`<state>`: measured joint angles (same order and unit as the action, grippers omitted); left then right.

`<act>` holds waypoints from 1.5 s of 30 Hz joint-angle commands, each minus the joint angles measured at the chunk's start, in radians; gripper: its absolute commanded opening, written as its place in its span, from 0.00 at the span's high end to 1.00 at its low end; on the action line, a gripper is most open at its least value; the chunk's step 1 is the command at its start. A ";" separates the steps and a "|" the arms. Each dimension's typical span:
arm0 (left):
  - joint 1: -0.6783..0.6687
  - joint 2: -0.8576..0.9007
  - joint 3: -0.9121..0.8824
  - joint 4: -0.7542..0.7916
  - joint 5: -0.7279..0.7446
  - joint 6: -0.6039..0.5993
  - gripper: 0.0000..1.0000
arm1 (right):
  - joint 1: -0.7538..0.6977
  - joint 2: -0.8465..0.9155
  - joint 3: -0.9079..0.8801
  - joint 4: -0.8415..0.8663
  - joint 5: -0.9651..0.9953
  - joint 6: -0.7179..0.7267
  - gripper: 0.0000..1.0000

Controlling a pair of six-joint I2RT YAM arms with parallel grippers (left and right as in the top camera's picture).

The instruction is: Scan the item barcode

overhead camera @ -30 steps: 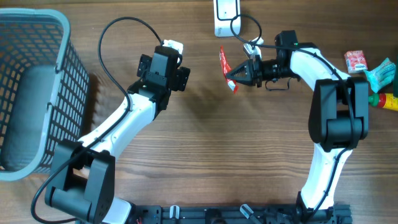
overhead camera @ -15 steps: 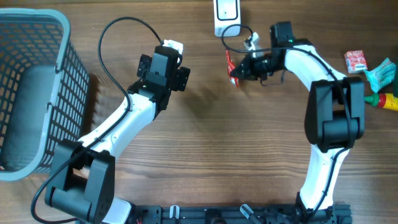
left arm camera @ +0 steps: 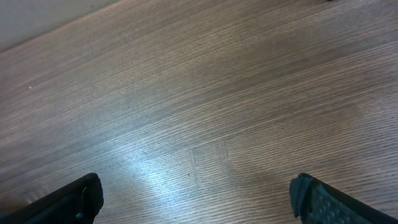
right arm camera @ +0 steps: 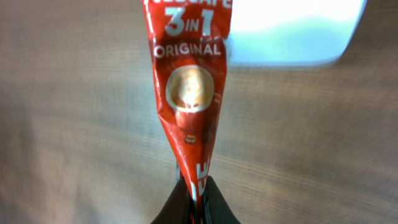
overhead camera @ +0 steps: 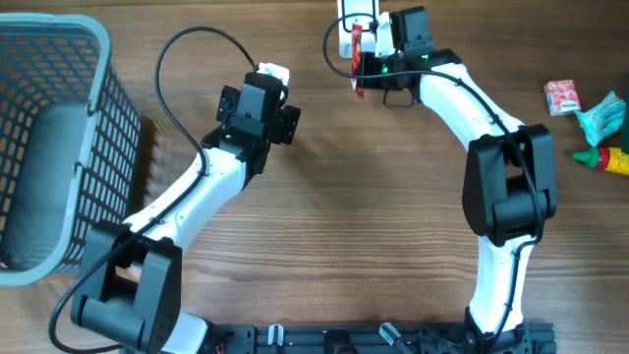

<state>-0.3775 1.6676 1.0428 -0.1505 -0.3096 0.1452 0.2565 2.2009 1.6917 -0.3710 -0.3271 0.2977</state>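
A red coffee sachet [right arm camera: 189, 93] marked "3 in 1 Original" is pinched at its lower end by my right gripper [right arm camera: 194, 198], which is shut on it. In the overhead view the sachet [overhead camera: 355, 71] hangs beside the white barcode scanner [overhead camera: 354, 12] at the table's far edge, with the right gripper [overhead camera: 369, 67] just right of it. The scanner [right arm camera: 292, 31] shows as a white block behind the sachet's top. My left gripper [left arm camera: 196, 202] is open over bare wood, nothing between its fingers; from overhead, the left gripper [overhead camera: 287, 93] sits left of centre.
A grey mesh basket [overhead camera: 103, 108] stands at the far left. At the right edge lie a small red-and-white packet [overhead camera: 562, 96], a teal packet [overhead camera: 601, 116] and a bottle with a yellow body and green cap [overhead camera: 604, 157].
My right gripper has carried the sachet toward the table's far edge, to right beside the scanner. The left arm has stayed still.
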 commanded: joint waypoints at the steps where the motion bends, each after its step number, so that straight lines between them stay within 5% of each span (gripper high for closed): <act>1: 0.005 -0.029 0.006 0.002 -0.006 0.011 0.00 | -0.002 -0.016 0.019 0.078 0.042 0.078 0.95; 12: 0.005 -0.029 0.006 0.002 -0.006 0.011 0.00 | -0.001 0.052 0.020 0.295 0.071 0.204 0.95; 25: 0.005 -0.029 0.006 0.002 -0.006 0.011 0.00 | 0.009 0.126 0.073 0.289 0.064 0.226 0.96; 45: 0.005 -0.029 0.006 0.002 -0.006 0.011 0.00 | -0.067 -0.109 0.233 -0.303 0.373 0.229 0.95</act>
<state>-0.3775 1.6676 1.0428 -0.1509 -0.3096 0.1452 0.2340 2.2089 1.8896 -0.6060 -0.0902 0.5121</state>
